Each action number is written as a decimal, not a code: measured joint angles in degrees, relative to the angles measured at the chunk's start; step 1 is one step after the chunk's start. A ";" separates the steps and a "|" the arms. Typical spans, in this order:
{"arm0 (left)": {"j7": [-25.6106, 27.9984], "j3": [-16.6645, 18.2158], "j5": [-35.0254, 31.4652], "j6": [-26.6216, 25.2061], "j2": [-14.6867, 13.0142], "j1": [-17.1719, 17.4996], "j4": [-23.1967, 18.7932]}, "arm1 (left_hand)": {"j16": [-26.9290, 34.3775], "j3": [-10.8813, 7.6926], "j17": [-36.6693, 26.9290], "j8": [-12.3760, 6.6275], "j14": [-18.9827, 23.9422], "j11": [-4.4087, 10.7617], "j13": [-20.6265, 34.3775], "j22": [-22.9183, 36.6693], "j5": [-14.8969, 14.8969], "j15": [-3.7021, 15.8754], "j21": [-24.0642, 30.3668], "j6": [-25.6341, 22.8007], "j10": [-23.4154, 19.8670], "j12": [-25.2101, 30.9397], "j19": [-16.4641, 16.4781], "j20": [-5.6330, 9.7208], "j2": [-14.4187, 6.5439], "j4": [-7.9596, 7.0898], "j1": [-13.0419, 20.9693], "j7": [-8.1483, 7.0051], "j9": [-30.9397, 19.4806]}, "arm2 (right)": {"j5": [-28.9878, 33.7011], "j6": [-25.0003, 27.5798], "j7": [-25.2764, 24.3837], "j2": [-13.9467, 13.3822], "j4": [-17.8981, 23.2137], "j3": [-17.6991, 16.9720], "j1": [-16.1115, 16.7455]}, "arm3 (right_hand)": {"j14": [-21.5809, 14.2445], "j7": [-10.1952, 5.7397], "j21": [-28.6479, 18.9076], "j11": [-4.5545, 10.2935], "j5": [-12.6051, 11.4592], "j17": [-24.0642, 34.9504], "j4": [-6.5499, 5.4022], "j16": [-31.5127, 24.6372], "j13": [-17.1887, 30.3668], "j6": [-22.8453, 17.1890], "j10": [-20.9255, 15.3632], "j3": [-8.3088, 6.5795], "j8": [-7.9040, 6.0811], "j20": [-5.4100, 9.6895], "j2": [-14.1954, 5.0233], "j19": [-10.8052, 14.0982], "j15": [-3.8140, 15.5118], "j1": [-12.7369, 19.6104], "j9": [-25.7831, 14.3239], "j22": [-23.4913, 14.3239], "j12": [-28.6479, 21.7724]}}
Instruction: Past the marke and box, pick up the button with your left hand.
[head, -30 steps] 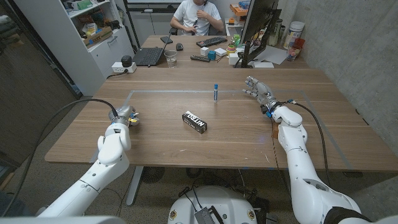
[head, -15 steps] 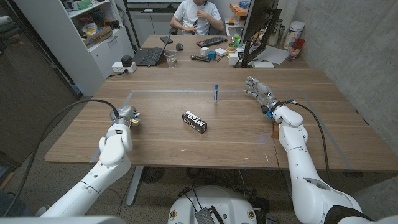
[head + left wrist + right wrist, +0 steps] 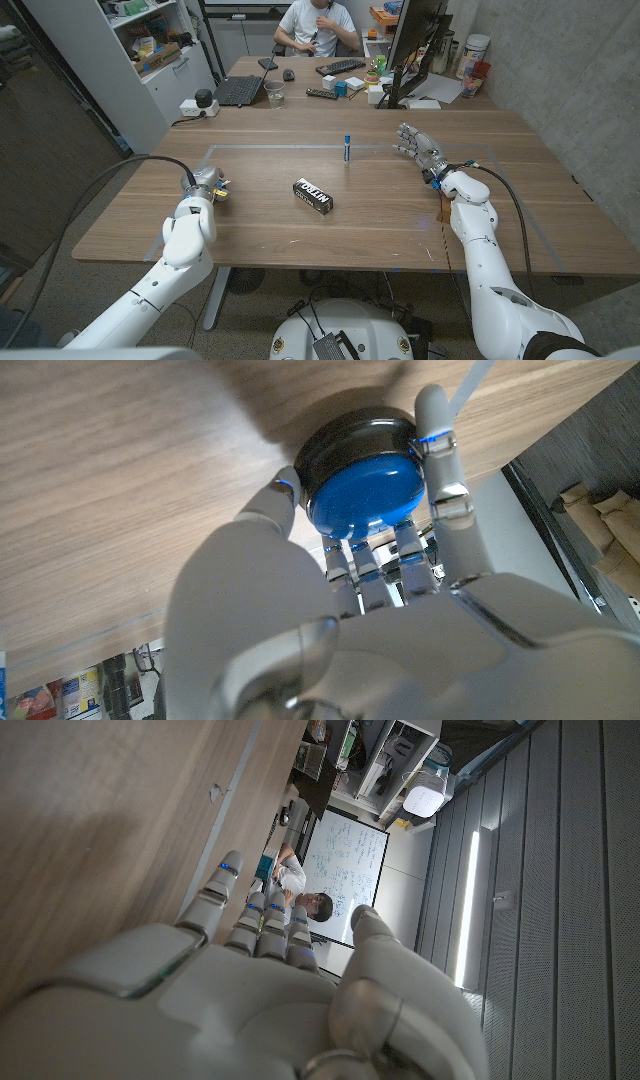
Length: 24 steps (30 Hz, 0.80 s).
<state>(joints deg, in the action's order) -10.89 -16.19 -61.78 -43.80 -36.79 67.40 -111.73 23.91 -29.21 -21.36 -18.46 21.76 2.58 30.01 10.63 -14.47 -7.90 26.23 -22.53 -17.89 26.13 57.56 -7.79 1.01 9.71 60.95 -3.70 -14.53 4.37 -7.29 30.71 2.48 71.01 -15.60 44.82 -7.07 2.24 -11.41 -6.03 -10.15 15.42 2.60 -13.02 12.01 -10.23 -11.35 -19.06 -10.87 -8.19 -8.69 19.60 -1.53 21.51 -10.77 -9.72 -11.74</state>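
Left wrist view: the button (image 3: 363, 495) — a blue cap in a black ring — is seen clasped between the fingers (image 3: 443, 470) and thumb of the left hand (image 3: 380, 610), with the wooden table (image 3: 120, 490) behind it.
Change over the last second: in the head view the left hand (image 3: 207, 184) has been shifted slightly up and to the right on the picture; marker and box have not been moved.
Button's place: at the left side of the table, inside the left hand's grasp — whether it is already clear of the wood cannot be told.
Marker (image 3: 347, 147): left standing well apart, toward the table's far middle.
Box (image 3: 312, 194): dark, lying near the table's centre, untouched.
Right hand (image 3: 418, 146): held over the right side of the table with fingers spread, nothing in it.
Meaning for the task: the grasp is judged made, and the lift is judged begun or about to be.
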 measured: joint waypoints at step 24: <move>-5.88 -0.38 -6.54 -4.29 -3.76 -1.10 -8.27 | -0.08 0.25 -0.05 0.00 -0.01 -0.01 1.13 0.01 -0.18 0.01 -0.39 0.00 0.02 0.37 -1.11 -0.52 -0.45 -0.23 -0.45 0.00 -0.53 | -0.19 0.53 -0.11 -0.05 1.15 -0.39 0.48 | 0.00 0.00 0.00 0.00 0.00 0.01 0.00 0.00 0.00 0.00 0.00 0.00 0.00 0.00 0.00 0.00 0.00 0.00 0.00 0.00 0.00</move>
<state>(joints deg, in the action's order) -16.77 -16.57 -68.32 -48.09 -40.55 66.30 -120.01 23.83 -28.97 -21.41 -18.46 21.76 2.57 31.14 10.64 -14.65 -7.89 25.84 -22.53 -17.88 26.50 56.45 -8.31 0.56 9.48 60.50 -3.70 -15.06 4.18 -6.76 30.59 2.43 72.16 -15.99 45.31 -7.07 2.25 -11.41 -6.03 -10.15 15.43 2.60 -13.02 12.00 -10.24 -11.35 -19.06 -10.87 -8.19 -8.69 19.60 -1.53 21.51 -10.77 -9.72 -11.75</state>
